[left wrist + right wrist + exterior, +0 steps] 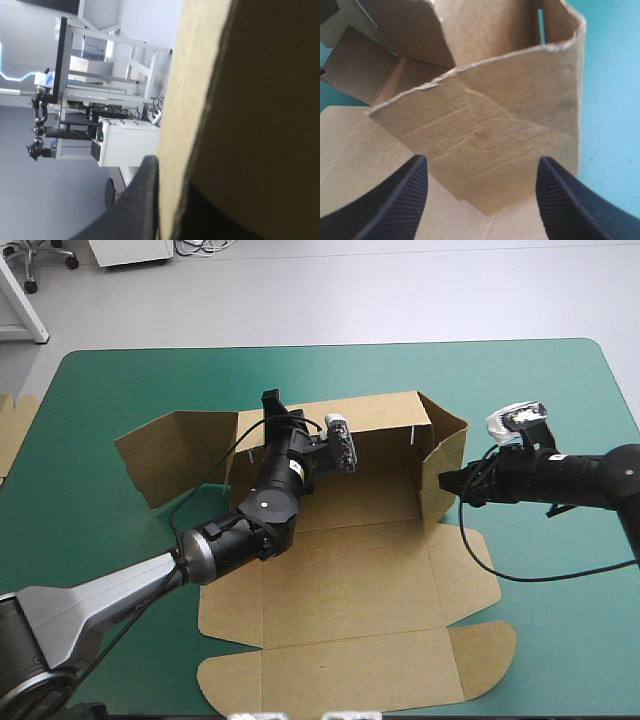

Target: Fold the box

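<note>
Brown box [350,580] at the middle of the teal-green table [560,620], half raised: back wall upright toward 12 o'clock, side wall upright at 3 o'clock, the 9 o'clock flap splayed outward, lid panels flat toward 6 o'clock. Left claw [272,402] down over the back wall's top edge near its 9 o'clock end, all but closed, board pinched between the black fingers [140,210]; probably there to hold that wall standing for the tucking of a corner. Right claw [447,481] spread wide, gripping nothing, level with the 3 o'clock wall and just outside it, the wall's edge framed in the gap; likely lined up to press or take that wall. Far finger of the left claw mostly lost behind the board in its wrist view. Contact between right claw and wall impossible to confirm. Box corner near 9 o'clock hidden under the left arm. Strip of spare board [12,435] cut off at the table's 9 o'clock edge.
</note>
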You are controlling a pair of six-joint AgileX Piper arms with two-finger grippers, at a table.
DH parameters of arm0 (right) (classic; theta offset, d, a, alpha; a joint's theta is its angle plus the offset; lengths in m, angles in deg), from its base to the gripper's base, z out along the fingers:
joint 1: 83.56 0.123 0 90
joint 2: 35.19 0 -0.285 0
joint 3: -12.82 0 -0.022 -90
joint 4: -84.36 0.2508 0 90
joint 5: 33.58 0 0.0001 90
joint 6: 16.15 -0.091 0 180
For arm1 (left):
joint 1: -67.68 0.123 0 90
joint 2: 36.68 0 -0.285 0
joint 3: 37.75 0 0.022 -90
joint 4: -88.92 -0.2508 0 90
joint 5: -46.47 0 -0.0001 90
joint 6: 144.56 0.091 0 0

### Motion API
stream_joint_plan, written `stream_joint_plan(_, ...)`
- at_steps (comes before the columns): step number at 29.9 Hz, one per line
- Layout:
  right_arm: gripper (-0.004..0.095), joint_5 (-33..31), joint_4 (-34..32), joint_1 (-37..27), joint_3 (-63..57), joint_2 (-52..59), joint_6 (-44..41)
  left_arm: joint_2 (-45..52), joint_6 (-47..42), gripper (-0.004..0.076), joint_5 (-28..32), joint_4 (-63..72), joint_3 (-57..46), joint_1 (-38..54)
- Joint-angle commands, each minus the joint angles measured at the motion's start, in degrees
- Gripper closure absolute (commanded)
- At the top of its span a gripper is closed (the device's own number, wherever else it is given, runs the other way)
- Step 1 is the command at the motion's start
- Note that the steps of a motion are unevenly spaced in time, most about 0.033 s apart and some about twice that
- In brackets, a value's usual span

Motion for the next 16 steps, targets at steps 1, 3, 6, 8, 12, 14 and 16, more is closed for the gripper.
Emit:
stream_joint_plan(1,0.0362,-2.4,1.3,-5.0,1.9,4.6,-1.0,2.4,-0.6,0.0734,-3.0,-1.1,2.0,-0.4)
stream_joint_plan(3,0.0381,-3.0,0.4,-7.1,1.9,6.0,-1.7,2.4,-0.6,0.0734,-3.1,-1.1,2.0,-0.4)
stream_joint_plan(6,0.0412,-2.2,0.3,-8.5,1.9,7.4,-1.8,2.4,-0.6,0.0734,-3.0,-1.1,2.0,-0.4)
stream_joint_plan(8,0.0442,-1.3,0.8,-8.6,2.0,7.7,-2.5,2.4,-0.6,0.0734,-3.0,-1.1,2.0,-0.4)
stream_joint_plan(12,0.0578,6.1,1.4,-8.6,2.0,7.9,-8.1,2.4,-0.5,0.0734,-3.3,-1.1,2.0,-0.4)
stream_joint_plan(14,0.0651,10.7,1.4,-8.6,2.6,7.0,-13.2,2.4,-0.5,0.0734,-3.3,-1.1,2.0,-0.4)
stream_joint_plan(16,0.0670,9.8,1.4,-8.6,4.4,4.8,-14.3,2.4,-0.5,0.0734,-3.3,-1.2,2.0,-0.4)
